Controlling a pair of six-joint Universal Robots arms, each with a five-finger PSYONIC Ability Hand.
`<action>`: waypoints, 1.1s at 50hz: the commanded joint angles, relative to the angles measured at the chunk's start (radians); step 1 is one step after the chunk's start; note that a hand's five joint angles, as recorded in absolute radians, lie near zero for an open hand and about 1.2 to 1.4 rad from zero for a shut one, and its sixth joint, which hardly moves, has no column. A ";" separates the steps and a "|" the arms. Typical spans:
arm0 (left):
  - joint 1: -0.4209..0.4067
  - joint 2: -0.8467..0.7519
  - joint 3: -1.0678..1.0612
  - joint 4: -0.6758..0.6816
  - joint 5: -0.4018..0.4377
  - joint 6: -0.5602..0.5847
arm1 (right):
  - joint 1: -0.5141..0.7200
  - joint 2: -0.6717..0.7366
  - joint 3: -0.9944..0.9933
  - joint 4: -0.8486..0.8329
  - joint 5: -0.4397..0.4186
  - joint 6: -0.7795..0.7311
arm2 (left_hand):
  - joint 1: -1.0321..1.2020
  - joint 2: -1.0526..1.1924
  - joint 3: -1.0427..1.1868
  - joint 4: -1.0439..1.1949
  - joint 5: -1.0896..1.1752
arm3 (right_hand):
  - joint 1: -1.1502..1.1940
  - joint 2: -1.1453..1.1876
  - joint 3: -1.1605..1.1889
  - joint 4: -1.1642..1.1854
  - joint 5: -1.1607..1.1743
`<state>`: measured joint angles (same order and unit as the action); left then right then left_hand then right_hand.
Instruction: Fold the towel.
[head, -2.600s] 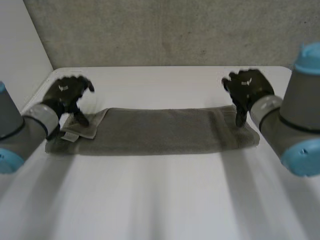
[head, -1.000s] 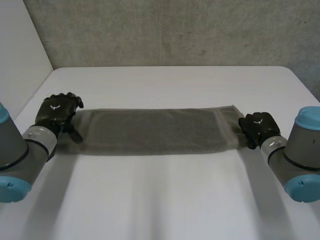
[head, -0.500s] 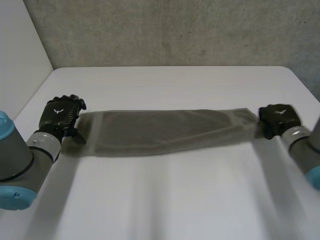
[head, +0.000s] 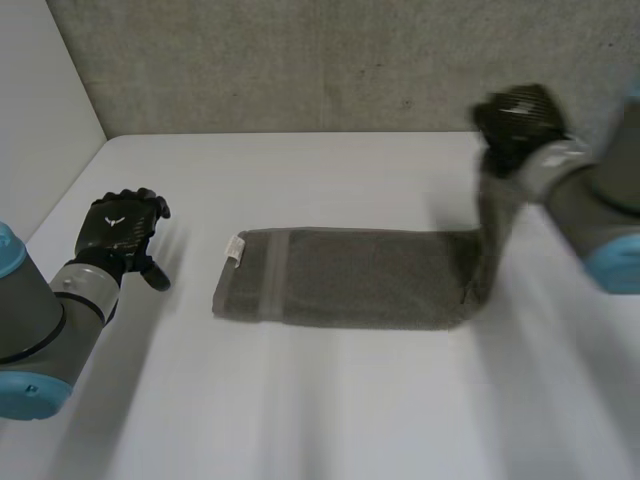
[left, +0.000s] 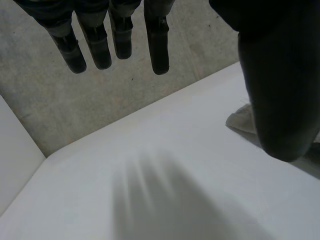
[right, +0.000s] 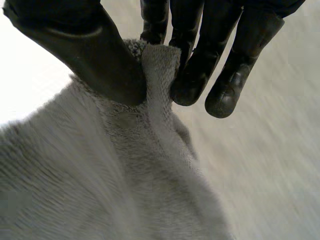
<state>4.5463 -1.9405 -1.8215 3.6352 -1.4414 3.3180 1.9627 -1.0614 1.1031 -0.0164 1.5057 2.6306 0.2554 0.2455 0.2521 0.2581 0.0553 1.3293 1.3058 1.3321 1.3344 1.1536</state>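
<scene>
Towel (head: 340, 290): grey, already narrowed into a long band; lies flat on the white worktop (head: 330, 400) for most of its length, with the right end lifted and hanging from the right hand.
Towel's left end: flat on the worktop, marked by a paler stripe and a small white label (head: 236, 247) at the far corner; touched by nothing.
Right hand (head: 515, 115): above the towel's right end, raised well clear of the worktop; thumb and fingers (right: 192, 75) pinching the end edge of the cloth between them, plain in the right wrist view.
Left hand (head: 120, 228): well apart from the towel's left end, low over bare worktop; fingers (left: 100, 47) straight and slightly spread, thumb held away, gripping nothing.
Step in hand: by judgement, the end-to-end fold, with the right end picked up ready for carrying across to the left end.
Progress: lengthwise fold apparently done; crosswise fold begun but not yet laid down.
Next move calls for: carrying the pinched end over the towel toward the label end, setting edge on edge, then releasing and probably smoothing.
Risk: only one pinch point on the lifted edge, so likely sagging or twisting; nothing pinning the towel's left end, so possibly dragging the lower layer along.
</scene>
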 joint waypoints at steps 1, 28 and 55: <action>0.005 0.000 -0.009 0.017 -0.002 0.002 | 0.332 0.179 -0.198 -0.002 0.077 0.000 | -0.051 -0.041 -0.047 -0.053 -0.025 | 0.067 0.090 0.064 0.062 0.068; -0.010 -0.002 -0.025 0.026 0.006 0.003 | 0.328 0.170 0.087 -0.028 0.188 -0.021 | -0.051 -0.041 -0.047 -0.053 -0.025 | -1.155 -1.131 -1.158 -1.160 -1.154; -0.026 -0.006 -0.038 0.029 0.004 0.005 | 0.087 0.113 0.469 -0.283 0.070 0.129 | -0.060 -0.050 -0.056 -0.062 -0.034 | 0.066 0.090 0.064 0.061 0.068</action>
<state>4.5200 -1.9479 -1.8575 3.6636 -1.4374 3.3227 2.0725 -0.9423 1.5518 -0.2607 1.5764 2.7693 0.2553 0.2455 0.2520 0.2581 0.0549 1.1549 1.1733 1.1790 1.1837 0.9969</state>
